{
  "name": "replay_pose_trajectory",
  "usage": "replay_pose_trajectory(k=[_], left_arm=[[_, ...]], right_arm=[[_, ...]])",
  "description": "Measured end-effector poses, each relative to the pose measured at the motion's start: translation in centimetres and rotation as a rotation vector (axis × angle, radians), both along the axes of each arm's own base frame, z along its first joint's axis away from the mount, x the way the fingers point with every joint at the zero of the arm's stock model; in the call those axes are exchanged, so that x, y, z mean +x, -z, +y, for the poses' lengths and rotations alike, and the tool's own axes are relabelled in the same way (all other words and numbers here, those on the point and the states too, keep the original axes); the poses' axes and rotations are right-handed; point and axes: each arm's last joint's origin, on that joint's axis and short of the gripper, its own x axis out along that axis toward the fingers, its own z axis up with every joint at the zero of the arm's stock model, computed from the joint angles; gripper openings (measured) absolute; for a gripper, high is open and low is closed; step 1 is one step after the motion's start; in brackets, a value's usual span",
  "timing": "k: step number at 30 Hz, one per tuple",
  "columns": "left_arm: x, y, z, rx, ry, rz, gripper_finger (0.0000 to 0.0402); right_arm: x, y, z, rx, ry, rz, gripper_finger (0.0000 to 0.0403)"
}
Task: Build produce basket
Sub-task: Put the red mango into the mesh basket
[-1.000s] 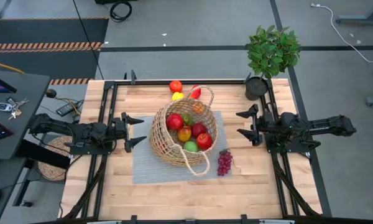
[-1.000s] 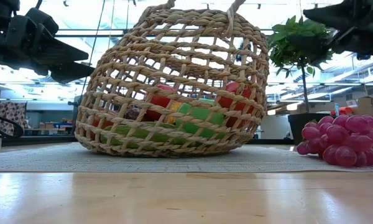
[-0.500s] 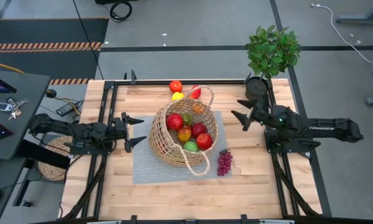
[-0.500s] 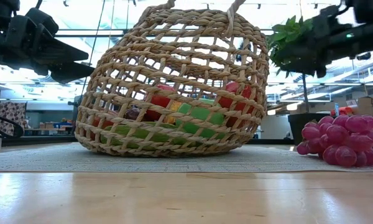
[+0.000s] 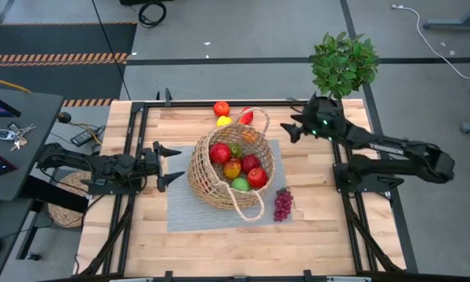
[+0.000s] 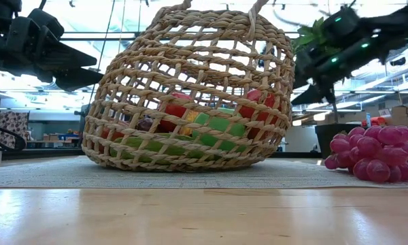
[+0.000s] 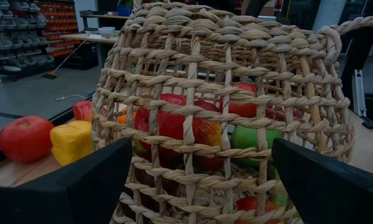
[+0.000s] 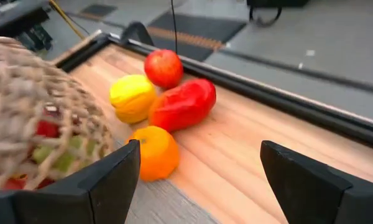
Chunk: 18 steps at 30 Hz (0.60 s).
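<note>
Swung toward the far-edge produce, right gripper hovers spread; left gripper waits spread beside basket.

Potted green plant at the far right corner of a light wooden table, dark pot on the boards. Grey rectangular placemat mid-table. Round woven mat just off the left edge. Keys on a dark side desk further left. Black-and-orange hazard tape across the floor beyond. Coiled black cable near the top edge, white cable at the far right.
</note>
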Motion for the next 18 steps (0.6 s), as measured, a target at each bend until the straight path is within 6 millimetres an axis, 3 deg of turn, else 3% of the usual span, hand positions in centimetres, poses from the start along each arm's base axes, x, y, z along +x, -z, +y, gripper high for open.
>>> replay_pose_trajectory(k=[11,18], left_arm=[[0.0,0.0,0.0,0.000,0.000,0.000,0.0394],[0.0,0.0,0.0,0.000,0.000,0.000,0.0394]], right_arm=[[6.5,-0.8,-7.0,0.050,-0.072,0.153,0.0344],[11.3,-0.7,-10.9,0.122,-0.121,0.311,0.0380]])
